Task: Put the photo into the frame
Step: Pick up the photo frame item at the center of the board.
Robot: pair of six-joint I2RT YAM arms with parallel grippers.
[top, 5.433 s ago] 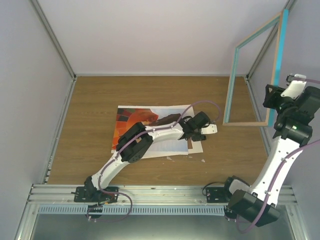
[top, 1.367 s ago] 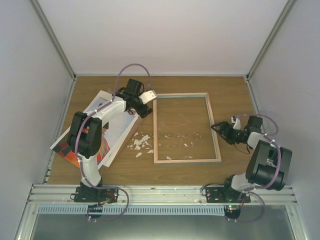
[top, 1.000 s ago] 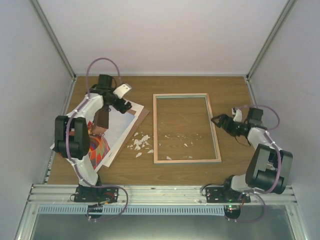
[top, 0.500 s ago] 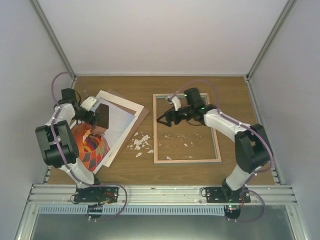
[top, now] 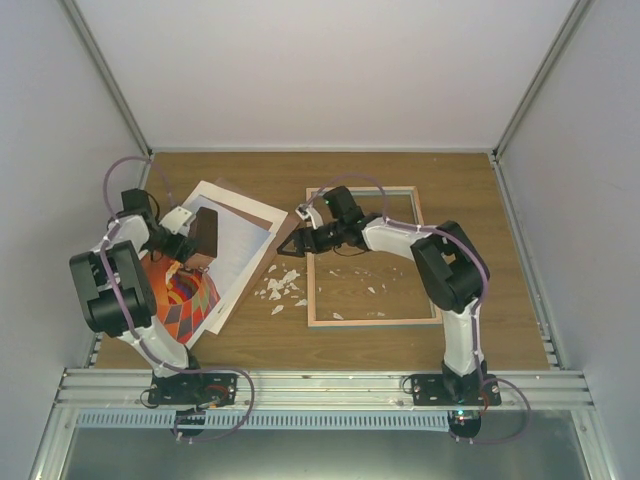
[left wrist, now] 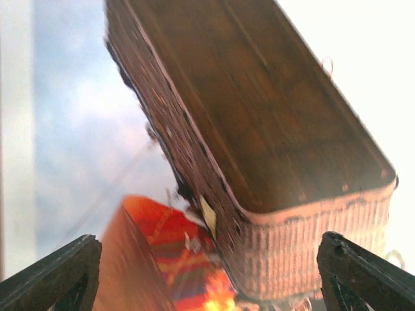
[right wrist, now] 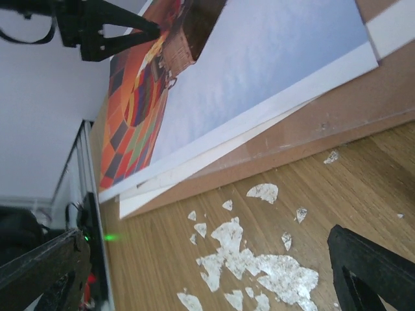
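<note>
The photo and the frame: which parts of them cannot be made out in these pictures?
Top view: the photo's left part lies under the left arm.
Left wrist view: the photo is blurred, its edges cut off.
Top view: the right gripper covers part of the frame's left rail.
Right wrist view: the frame is out of picture.

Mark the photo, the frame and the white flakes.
photo [top: 190,300]: top view, orange balloon area.
frame [top: 375,321]: top view, near rail.
white flakes [right wrist: 259,269]: right wrist view, largest patch.
</note>
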